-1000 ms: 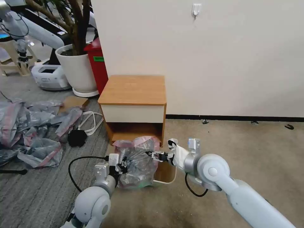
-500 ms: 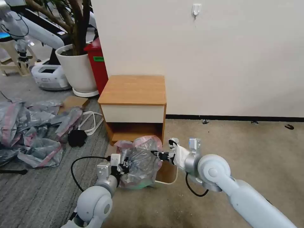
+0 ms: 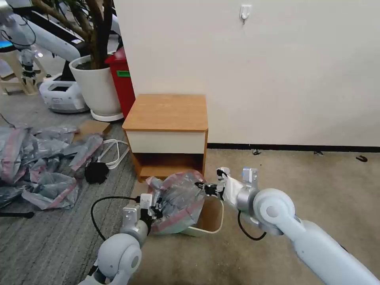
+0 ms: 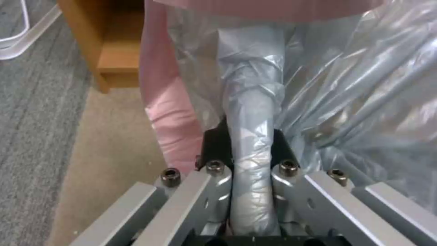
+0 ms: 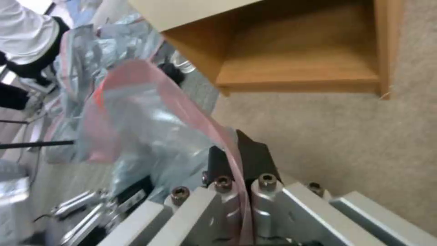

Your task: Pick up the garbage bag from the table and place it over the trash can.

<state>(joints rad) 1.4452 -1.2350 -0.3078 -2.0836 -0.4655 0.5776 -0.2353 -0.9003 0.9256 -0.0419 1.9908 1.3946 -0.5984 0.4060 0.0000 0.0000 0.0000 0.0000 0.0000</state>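
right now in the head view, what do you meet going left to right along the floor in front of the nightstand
heap of grey-pink bags → left hand → garbage bag → right hand, with the trash can under the bag's right side

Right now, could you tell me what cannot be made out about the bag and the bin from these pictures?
- Head view: the garbage bag, held by the left end effector and right end effector, hides the near left part of the trash can.
- Left wrist view: the bag blocks the bin.
- Right wrist view: the bag's lower end is cut off.
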